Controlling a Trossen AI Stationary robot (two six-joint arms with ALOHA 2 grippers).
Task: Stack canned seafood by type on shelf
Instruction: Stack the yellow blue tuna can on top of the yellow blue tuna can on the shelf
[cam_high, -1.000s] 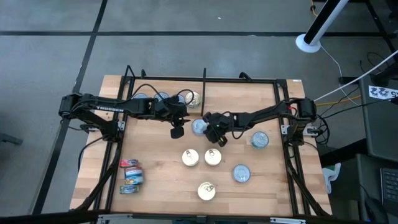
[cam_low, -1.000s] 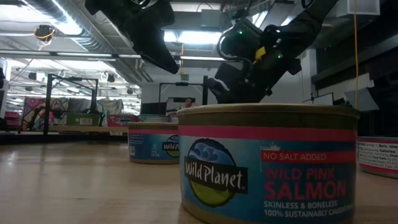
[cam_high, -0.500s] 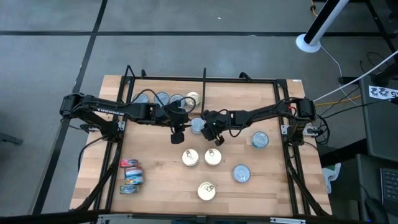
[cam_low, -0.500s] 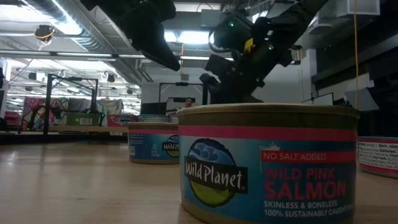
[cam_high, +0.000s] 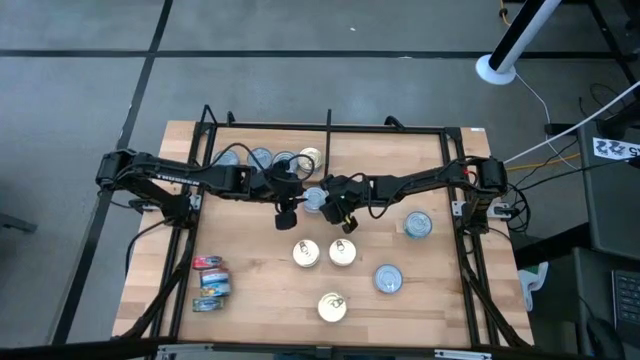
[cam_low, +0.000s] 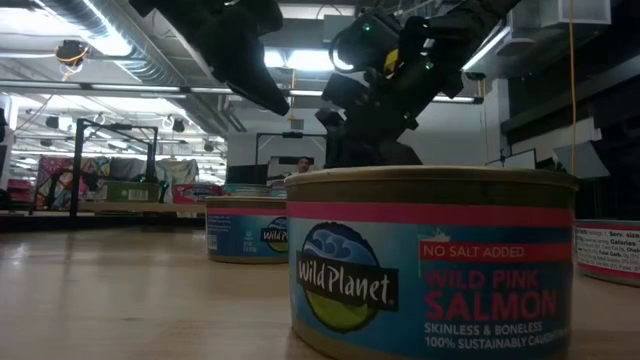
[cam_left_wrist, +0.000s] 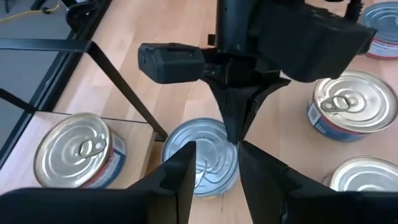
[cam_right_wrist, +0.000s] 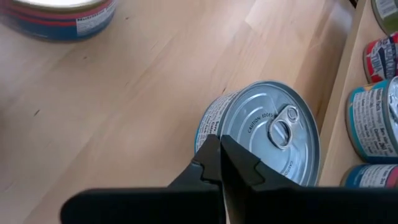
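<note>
since a second ago the right gripper (cam_high: 326, 200) has slid toward the black divider bar (cam_high: 328, 135), pushing the silver-topped tin (cam_high: 316, 198) with it, while the left gripper (cam_high: 286, 212) has swung in beside it. gold-topped tins (cam_high: 342, 252) and a wild planet salmon tin (cam_low: 432, 262) sit on the table (cam_high: 250, 270). right fingers pinched together, holding nothing, tips against the tin's side – left fingers part open, empty, just short of it.
</note>
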